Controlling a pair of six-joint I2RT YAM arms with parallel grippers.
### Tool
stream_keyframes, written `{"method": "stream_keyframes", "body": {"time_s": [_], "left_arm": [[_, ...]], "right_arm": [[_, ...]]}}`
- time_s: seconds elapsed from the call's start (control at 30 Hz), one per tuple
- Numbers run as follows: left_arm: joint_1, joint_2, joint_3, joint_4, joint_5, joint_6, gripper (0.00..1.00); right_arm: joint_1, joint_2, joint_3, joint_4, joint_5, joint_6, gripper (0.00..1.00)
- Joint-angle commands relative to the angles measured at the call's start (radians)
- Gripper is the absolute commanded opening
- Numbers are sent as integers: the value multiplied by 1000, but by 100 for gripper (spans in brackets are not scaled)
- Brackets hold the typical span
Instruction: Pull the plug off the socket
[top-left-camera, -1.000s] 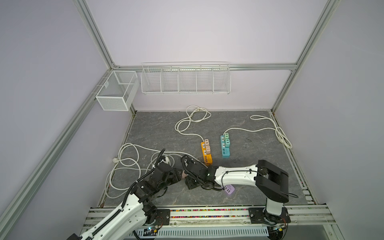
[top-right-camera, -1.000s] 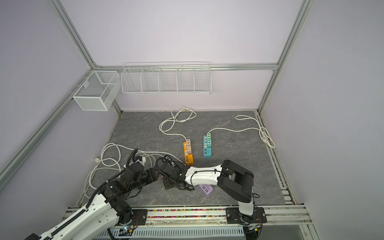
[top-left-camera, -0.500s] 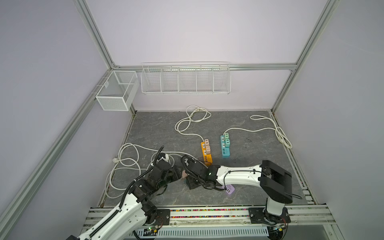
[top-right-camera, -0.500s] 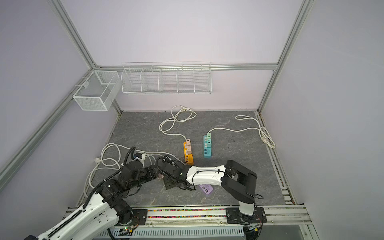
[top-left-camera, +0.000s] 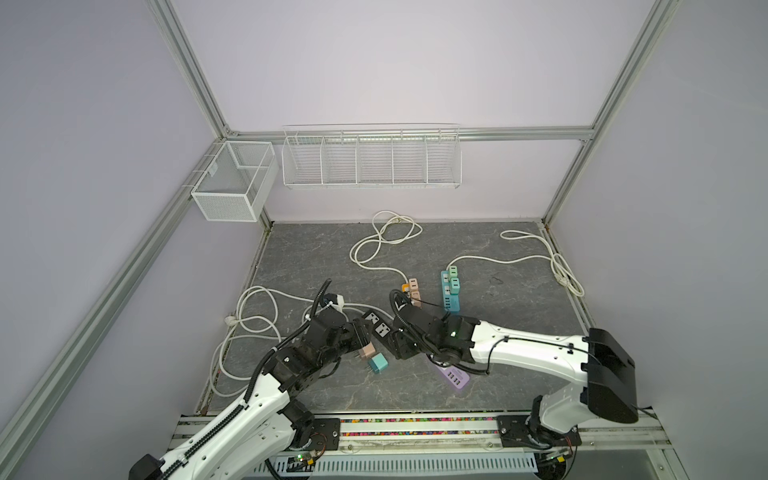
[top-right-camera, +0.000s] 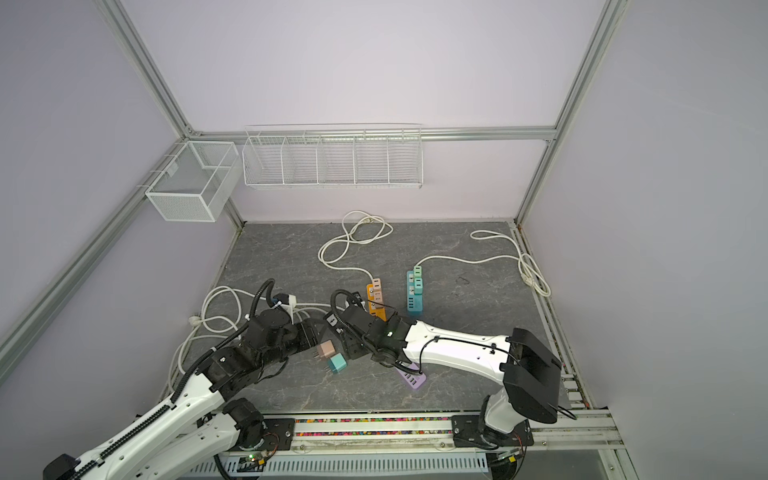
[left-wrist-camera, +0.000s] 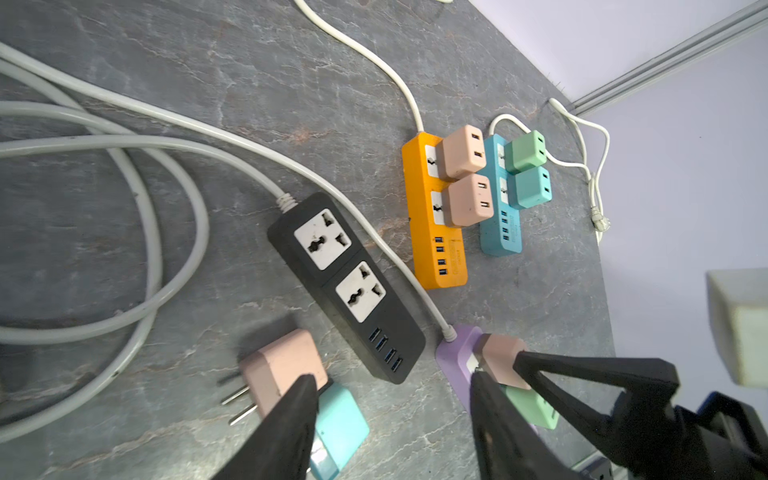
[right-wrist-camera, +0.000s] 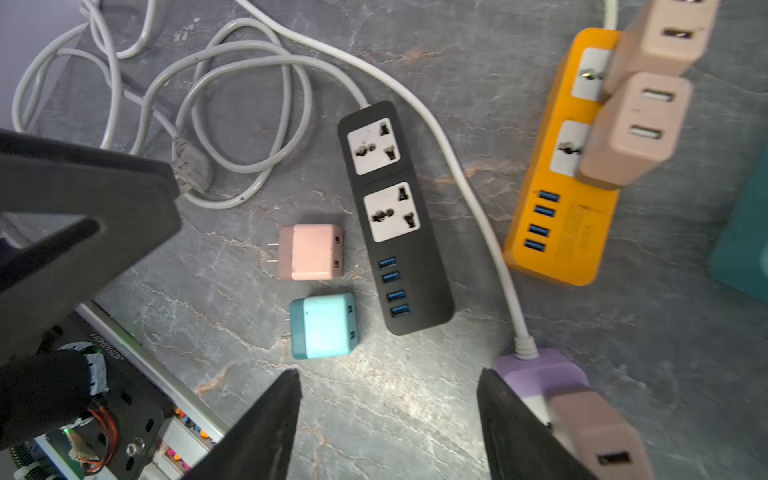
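Note:
The black power strip (top-left-camera: 380, 328) lies flat with both its sockets empty (right-wrist-camera: 390, 212). A pink plug (top-left-camera: 365, 352) and a teal plug (top-left-camera: 378, 363) lie loose on the table just beside it (right-wrist-camera: 309, 251). My left gripper (top-left-camera: 359, 338) hovers beside the loose pink plug with its jaws open, and nothing is held between the fingers (left-wrist-camera: 394, 395). My right gripper (top-left-camera: 397, 343) is open too, above bare table between the teal plug (right-wrist-camera: 324, 326) and the purple strip (right-wrist-camera: 536, 365). The purple strip carries a pink plug (left-wrist-camera: 503, 361) and a green plug (left-wrist-camera: 536, 409).
An orange strip (top-left-camera: 411, 293) holds two pink plugs and a teal strip (top-left-camera: 451, 293) holds two green ones, both behind the grippers. White cables (top-left-camera: 257, 324) coil at the left, and more cable (top-left-camera: 561, 270) lies at the back right. Wire baskets (top-left-camera: 370, 162) hang on the back wall.
My right gripper's jaws have spread apart. My left arm has shifted only slightly, but my right arm has moved clearly to the right.

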Motion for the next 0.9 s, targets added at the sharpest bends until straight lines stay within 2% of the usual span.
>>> {"method": "stream_keyframes", "body": {"time_s": [0.0, 0.43, 0.87], "left_arm": [[-3, 69, 41, 80, 31, 26, 60], [-2, 368, 127, 264, 118, 54, 59], [0, 605, 211, 383, 133, 35, 59]], "right_arm": [[-32, -57, -36, -74, 76, -38, 73], [-178, -70, -32, -97, 79, -85, 78], [-296, 88, 95, -75, 38, -126, 78]]}}
